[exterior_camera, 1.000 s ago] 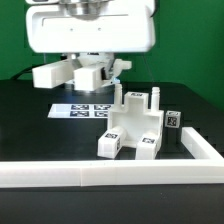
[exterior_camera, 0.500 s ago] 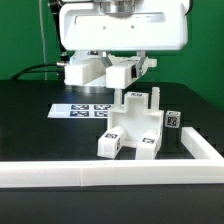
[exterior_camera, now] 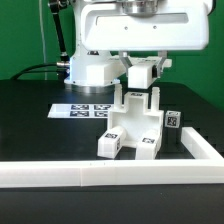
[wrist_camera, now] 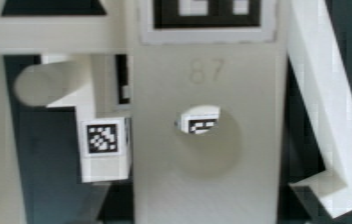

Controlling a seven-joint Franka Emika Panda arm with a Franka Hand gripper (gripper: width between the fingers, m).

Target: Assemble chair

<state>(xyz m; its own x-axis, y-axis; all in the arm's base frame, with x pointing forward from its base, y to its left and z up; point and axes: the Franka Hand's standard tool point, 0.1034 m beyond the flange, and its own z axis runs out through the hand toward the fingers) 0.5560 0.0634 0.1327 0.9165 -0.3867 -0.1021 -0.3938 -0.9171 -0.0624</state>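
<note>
- The claw (exterior_camera: 143,77) is pinching a white chair piece (exterior_camera: 143,70), with its jaws pressed in on that piece from both sides.
- The claw is hanging just above the chair (exterior_camera: 130,128), which is lying almost straight below it and a touch toward the exterior view's left. I judge that the coming move is turning on this near-vertical drop.
- The arm (exterior_camera: 92,66) is reaching in from the exterior view's left. Its broad white hand housing (exterior_camera: 140,28) is sitting level and pointing the claw straight down.
- The marker board (exterior_camera: 84,108) is lying flat on the black table (exterior_camera: 30,125), to the exterior view's left of the chair and well clear of the claw.
- The chair is standing mid-table with its tagged legs toward the camera. Its left post (exterior_camera: 120,97) and right post (exterior_camera: 155,98) are rising upright behind the seat.
- The held piece is hovering over the gap between the two posts, apart from both. Its long axis is hard to read here.
- In the wrist view, a long pale slab (wrist_camera: 199,170) with a round hole is filling the middle. I cannot tell whether it is the held piece.
- A small tagged block (exterior_camera: 173,120) is sitting just beside the chair on the exterior view's right, not touching it.
- The white rail (exterior_camera: 205,148) is running along the table's near and right edges.
</note>
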